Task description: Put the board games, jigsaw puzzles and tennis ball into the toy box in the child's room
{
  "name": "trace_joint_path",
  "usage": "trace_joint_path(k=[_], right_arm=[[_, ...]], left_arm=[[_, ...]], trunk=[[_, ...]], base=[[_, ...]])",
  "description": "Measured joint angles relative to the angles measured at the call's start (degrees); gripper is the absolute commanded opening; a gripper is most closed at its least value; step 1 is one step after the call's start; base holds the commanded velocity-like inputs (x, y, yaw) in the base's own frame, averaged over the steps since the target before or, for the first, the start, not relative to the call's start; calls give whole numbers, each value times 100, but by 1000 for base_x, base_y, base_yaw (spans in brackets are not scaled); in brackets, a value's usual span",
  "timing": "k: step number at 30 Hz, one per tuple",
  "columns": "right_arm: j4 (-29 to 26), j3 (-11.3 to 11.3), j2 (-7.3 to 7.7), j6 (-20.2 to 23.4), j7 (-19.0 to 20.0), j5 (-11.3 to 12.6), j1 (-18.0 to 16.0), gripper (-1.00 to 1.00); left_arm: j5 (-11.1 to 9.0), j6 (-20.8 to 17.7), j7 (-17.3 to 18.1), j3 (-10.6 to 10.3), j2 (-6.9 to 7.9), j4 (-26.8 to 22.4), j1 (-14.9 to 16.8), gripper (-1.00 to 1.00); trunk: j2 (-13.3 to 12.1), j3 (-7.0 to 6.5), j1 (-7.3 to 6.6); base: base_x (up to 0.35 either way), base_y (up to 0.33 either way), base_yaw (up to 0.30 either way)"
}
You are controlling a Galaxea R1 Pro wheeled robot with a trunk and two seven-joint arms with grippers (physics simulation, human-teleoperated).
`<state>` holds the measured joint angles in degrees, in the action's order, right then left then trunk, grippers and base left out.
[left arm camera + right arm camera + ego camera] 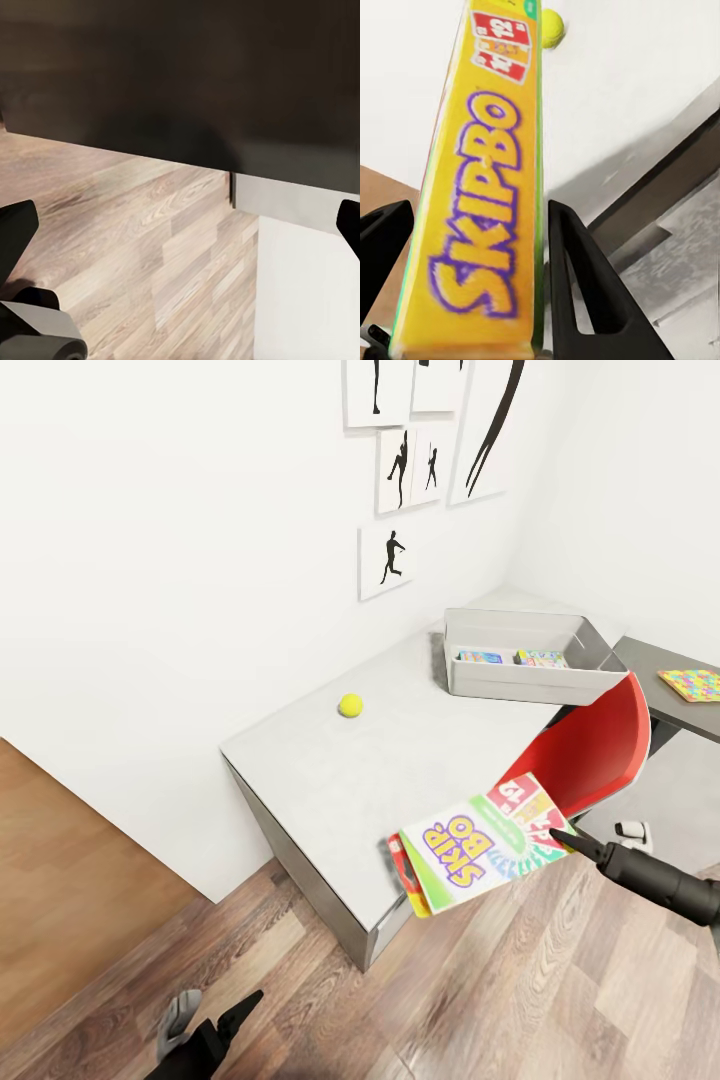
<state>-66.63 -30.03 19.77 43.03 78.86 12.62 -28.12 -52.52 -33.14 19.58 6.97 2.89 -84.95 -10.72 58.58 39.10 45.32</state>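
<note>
My right gripper (566, 840) (472, 255) is shut on the white-green-red Skip-Bo board game (480, 844) (480, 195), holding it by one edge above the table's near corner. The small yellow tennis ball (350, 705) (552, 28) lies on the pale table (330, 780) close to the wall. The grey toy box (520, 682) stands at the far corner; a small blue board game (480, 656) and a jigsaw puzzle (543, 658) lie inside. Another jigsaw puzzle (690, 684) rests on the dark grey section. My left gripper (212, 1020) (180, 225) hangs open, low over the floor.
A red chair (590, 755) is tucked under the table between the held box and the toy box. Baseball silhouette pictures (400, 470) hang on the white wall. Wood-plank floor (300, 1010) lies in front of the table.
</note>
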Motion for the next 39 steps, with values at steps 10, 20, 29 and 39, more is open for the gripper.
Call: trace_joint_path(k=[10, 20, 29, 39], right_arm=[[-428, 19, 20, 323, 4, -137, 61, -100], [-797, 43, -12, 634, 0, -181, 81, -100], [-875, 48, -20, 691, 4, -190, 88, -100], [-891, 51, -32, 701, 1, -192, 96, -100]], left_arm=[[-2, 0, -5, -8, -5, -5, 0, 100], [-2, 0, -8, -10, -14, -1, 0, 100], [-2, 0, -7, -11, -15, 0, 0, 100], [-2, 0, -8, -11, -15, 1, 0, 100]], trunk=[[0, -23, 0], [0, -100, 0], [0, -183, 0], [0, -277, 0]], base=[[0, 0, 0], [0, 0, 0], [0, 0, 0], [0, 0, 0]])
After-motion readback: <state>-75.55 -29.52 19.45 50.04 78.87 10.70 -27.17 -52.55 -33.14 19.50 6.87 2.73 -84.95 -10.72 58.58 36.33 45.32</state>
